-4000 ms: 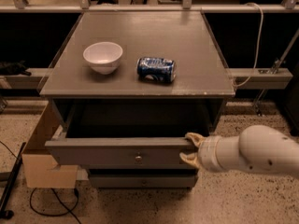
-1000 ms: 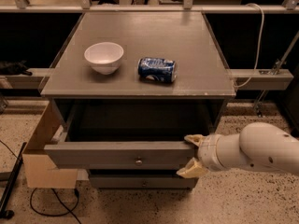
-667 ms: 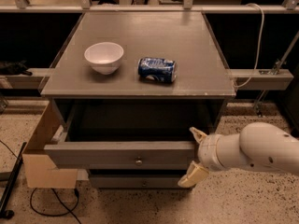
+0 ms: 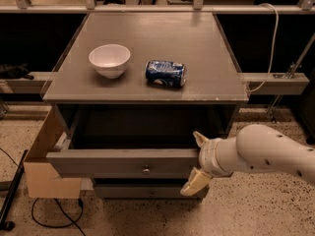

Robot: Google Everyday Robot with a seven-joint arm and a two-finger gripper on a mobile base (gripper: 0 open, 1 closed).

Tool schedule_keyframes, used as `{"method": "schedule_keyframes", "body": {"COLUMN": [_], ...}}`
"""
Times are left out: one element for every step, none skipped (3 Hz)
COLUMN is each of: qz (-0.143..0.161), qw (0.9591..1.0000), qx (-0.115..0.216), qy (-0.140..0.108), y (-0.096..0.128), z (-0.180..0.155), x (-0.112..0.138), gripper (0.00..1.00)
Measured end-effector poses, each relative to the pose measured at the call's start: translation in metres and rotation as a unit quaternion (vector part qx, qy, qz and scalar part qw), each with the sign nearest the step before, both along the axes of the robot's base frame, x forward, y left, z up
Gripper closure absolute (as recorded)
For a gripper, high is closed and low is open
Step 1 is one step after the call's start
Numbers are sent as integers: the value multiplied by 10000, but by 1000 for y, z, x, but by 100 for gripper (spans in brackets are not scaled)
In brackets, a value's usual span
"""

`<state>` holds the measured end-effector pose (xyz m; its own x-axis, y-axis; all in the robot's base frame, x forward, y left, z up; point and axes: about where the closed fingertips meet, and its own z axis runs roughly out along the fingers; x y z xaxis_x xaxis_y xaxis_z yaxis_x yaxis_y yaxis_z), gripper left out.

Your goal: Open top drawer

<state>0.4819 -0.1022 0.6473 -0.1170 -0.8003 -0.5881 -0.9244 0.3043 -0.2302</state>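
Note:
The top drawer is a grey wooden drawer under the cabinet top, pulled out toward me, with a small round knob at the middle of its front. Its inside is dark. My gripper is at the right end of the drawer front. Its two pale fingers are spread wide, one finger above the front's top edge and the other below it, gripping nothing. The white arm reaches in from the right.
A white bowl and a blue can lying on its side sit on the grey cabinet top. A lower drawer front shows beneath. A cardboard box stands at the cabinet's left, with cables on the speckled floor.
The drawer has come out a little further than four seconds ago. The gripper fingers, closed around the right end of the drawer front then, have spread apart and let go.

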Motion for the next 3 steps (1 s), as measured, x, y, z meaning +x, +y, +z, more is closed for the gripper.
{"method": "schedule_keyframes", "body": {"qz": [0,0,0], "qw": [10000,10000,10000], "qx": [0,0,0], "qy": [0,0,-1], "y": [0,0,0], "z": [0,0,0], "x": [0,0,0], "gripper": [0,19,42]}}
